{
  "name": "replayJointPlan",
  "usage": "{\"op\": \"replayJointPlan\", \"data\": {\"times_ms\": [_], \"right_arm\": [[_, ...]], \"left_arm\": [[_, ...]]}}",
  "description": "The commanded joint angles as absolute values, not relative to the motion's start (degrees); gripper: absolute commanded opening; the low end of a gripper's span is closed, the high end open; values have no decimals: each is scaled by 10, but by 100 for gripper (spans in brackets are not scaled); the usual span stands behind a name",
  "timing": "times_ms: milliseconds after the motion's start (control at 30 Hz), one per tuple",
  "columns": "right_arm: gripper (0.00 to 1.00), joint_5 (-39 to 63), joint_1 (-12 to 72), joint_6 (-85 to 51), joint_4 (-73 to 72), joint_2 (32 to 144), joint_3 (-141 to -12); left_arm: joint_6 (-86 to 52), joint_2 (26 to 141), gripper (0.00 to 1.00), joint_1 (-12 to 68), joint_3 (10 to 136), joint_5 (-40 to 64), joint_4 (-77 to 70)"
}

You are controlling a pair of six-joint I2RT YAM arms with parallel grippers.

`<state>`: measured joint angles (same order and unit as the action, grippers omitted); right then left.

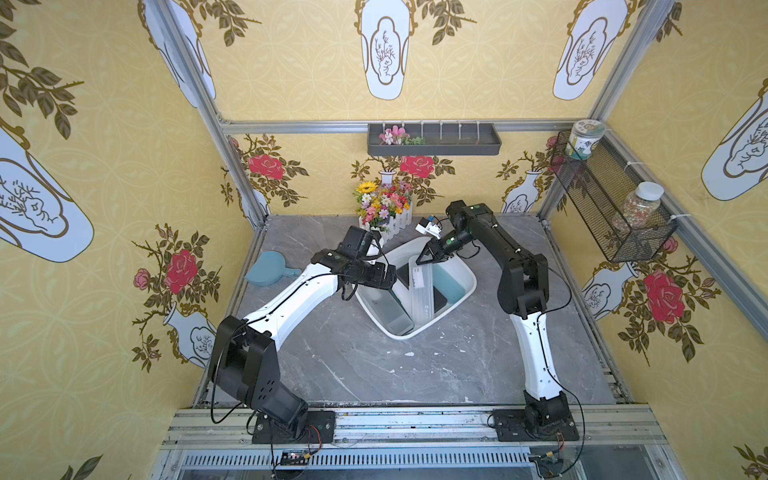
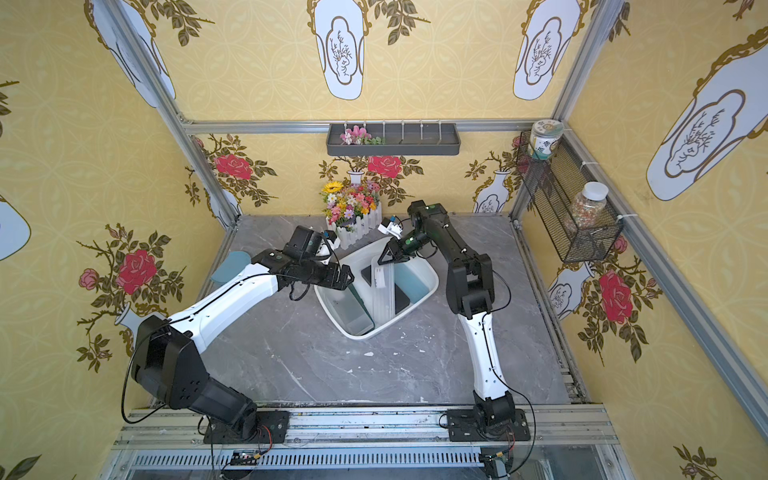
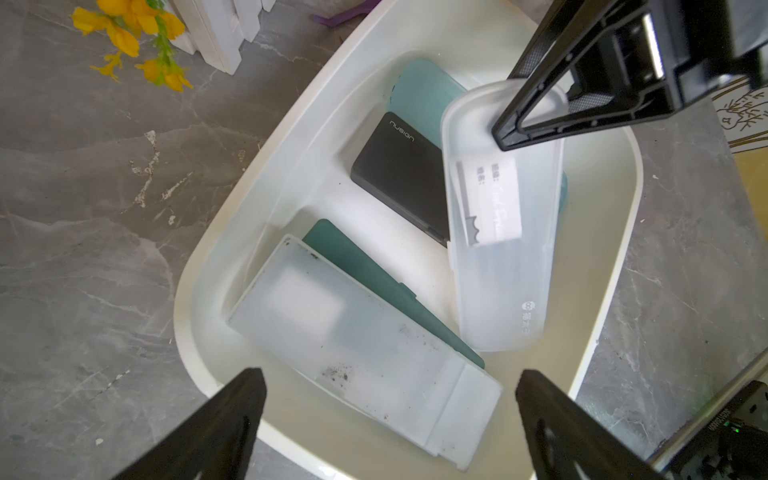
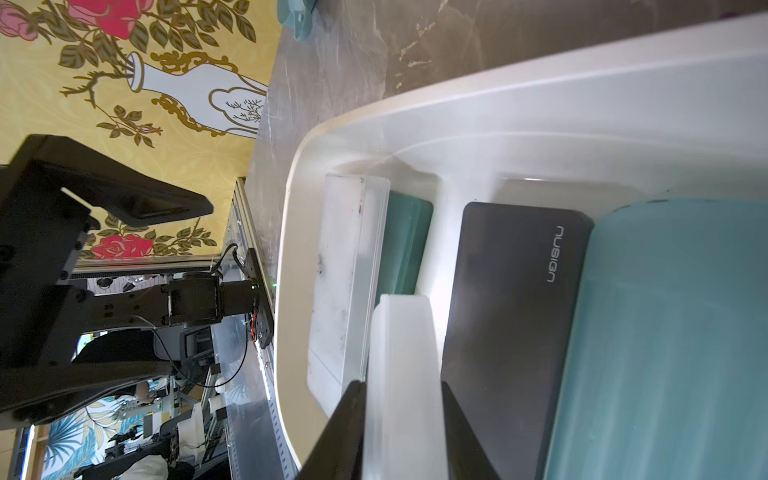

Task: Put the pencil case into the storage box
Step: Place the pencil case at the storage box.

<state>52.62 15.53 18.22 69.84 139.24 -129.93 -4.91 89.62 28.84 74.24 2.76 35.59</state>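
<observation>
Pinches the far end of the translucent pencil case (image 3: 503, 257) in the narrowly closed right gripper (image 4: 401, 386), laid lengthwise away from the jaws inside the storage box (image 3: 629, 183), with the wide-open left gripper (image 3: 390, 374) empty nearby.

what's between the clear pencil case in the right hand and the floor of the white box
The black case and the teal case lie under the clear pencil case near the right hand, inside the white box. Nothing else visible blocks it.
</observation>
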Motion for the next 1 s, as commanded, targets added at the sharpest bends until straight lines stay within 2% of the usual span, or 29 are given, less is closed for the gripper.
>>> {"op": "replayJointPlan", "data": {"times_ms": [0,367,833,967], "right_arm": [[32,520,163,180,677,1392,-1287],[32,506,197,133,594,1381,-1239],[34,489,243,120,573,1410,-1223],[41,467,253,117,572,1411,-1222]], "left_arm": [[-46,897,100,288,738,35,347],[-47,901,100,288,737,33,346],[-49,902,100,288,735,34,346],[-50,902,100,287,733,35,345]]}}
